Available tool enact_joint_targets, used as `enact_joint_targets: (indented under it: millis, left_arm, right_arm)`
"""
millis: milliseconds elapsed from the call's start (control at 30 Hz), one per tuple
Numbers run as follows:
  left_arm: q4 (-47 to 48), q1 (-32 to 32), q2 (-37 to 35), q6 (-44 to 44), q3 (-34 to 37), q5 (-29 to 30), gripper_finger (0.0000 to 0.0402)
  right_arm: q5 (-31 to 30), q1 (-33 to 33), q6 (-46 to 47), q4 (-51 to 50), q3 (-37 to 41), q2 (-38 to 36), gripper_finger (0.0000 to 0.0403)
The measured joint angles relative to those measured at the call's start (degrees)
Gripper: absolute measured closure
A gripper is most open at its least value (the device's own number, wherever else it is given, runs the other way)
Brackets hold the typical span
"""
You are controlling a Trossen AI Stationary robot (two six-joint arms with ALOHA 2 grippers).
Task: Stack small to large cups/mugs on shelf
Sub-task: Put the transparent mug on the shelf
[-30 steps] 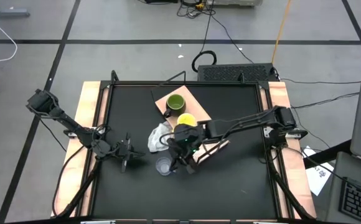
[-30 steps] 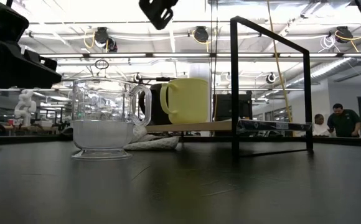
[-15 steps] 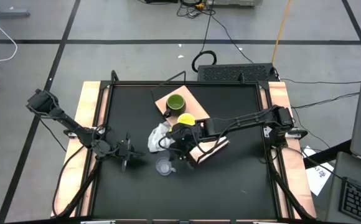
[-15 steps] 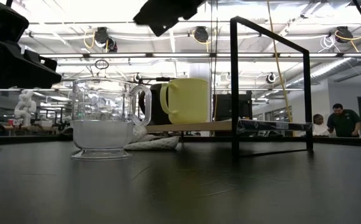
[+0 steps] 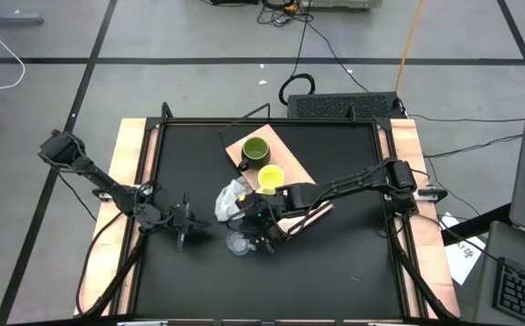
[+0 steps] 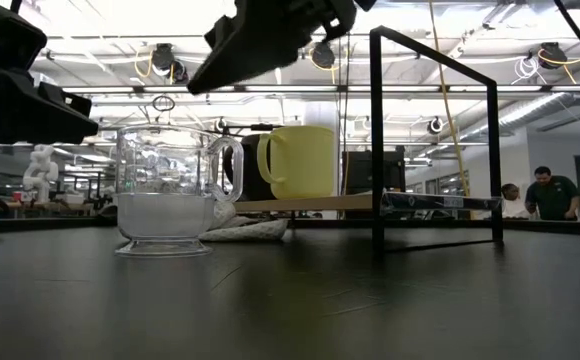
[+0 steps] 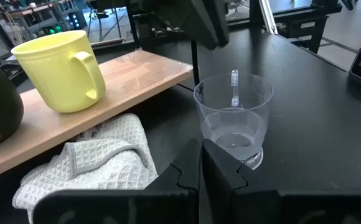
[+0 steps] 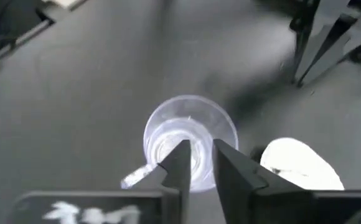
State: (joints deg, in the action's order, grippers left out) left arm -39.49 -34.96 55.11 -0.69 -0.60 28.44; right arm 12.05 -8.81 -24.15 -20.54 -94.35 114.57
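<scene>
Glass, clear and slick, the small cup (image 8: 190, 148) stands on the counter (image 5: 335, 263) directly beneath the right claw (image 8: 196, 163), whose fingers stand slightly parted and empty. It looks light but breakable (gentle squeeze advised); pinching the rim wall seems best. The left claw (image 7: 200, 163), closed and empty, waits beside.

the high view looks straight down on the whole table (image 5: 335, 272). the low view sits at tabletop height, facing level across it, close to the glass cup (image 6: 167, 190). the 2 wrist views look past their own fingers; all 4 views share that cup.
</scene>
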Motion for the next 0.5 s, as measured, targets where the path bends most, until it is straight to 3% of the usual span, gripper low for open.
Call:
enact_joint_targets:
  millis: [300,500]
  left_arm:
    - [0.4,0.0,0.0,0.3,0.0,0.0,0.0382]
    - [0.5,0.0,0.0,0.2,0.0,0.0,0.0382]
  right_arm:
    - [0.0,-0.7,2.2,3.3,0.0,-0.1,0.0266]
    - [0.0,-0.7,2.2,3.4,0.0,-0.1,0.024]
